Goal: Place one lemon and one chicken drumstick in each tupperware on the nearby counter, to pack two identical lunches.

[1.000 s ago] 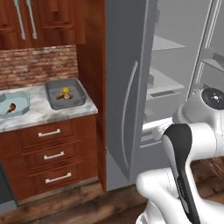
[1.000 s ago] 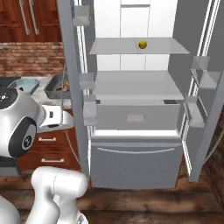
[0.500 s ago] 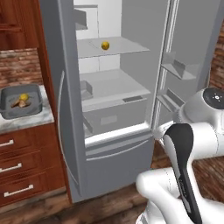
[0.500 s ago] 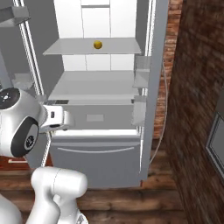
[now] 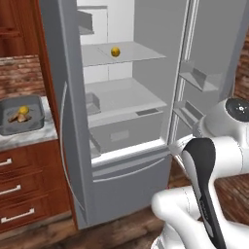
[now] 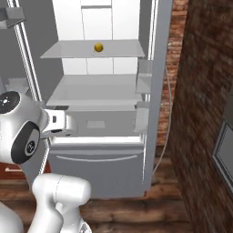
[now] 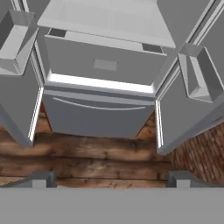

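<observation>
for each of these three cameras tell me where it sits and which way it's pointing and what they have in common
Left base view: behind the arm to its left, facing the open fridge; white arm at lower right, tupperware on the counter at left.
Right base view: behind the arm to its right, facing the fridge and a brick wall; arm at lower left.
Hand view: on the hand, looking down at the fridge's lower drawers and wood floor; open gripper at bottom.
Both base views share the lemon on the upper shelf.

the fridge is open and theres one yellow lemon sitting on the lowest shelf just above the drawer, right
Not quite. The tall grey fridge is open and holds one small yellow lemon, but it sits on the upper glass shelf, not the lowest one. The wide shelf above the drawer lies further down. The left base view shows this, and the right base view agrees.
</observation>
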Tool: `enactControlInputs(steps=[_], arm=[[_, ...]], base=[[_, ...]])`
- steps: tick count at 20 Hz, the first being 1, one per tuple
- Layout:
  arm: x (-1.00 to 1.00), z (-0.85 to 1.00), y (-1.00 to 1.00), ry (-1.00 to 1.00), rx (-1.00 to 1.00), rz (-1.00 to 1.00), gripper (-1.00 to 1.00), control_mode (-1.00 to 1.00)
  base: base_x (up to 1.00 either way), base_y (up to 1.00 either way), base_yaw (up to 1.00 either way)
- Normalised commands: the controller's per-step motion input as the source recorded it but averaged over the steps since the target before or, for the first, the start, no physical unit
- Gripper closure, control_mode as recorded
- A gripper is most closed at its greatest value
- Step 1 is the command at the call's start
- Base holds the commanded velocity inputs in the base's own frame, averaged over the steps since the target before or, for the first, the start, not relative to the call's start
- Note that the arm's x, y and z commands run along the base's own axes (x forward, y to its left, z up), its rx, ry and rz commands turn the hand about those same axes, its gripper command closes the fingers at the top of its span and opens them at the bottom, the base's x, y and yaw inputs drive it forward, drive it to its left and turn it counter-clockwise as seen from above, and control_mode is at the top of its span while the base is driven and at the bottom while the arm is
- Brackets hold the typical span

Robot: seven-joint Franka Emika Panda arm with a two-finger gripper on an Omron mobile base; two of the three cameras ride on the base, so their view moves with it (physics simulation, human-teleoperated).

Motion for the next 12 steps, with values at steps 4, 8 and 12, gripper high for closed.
enactControlInputs(steps=[4, 8, 12], arm=[[0.00, 0.00, 0.00, 0.00, 0.00, 0.00, -1.00, 1.00], [0.00, 0.00, 0.00, 0.00, 0.00, 0.00, -1.00, 1.00], [0.00, 0.00, 0.00, 0.00, 0.00, 0.00, -1.00, 1.00]], base=[[0.69, -0.19, 0.00], [0.79, -0.13, 0.00], [0.76, -0.15, 0.00]])
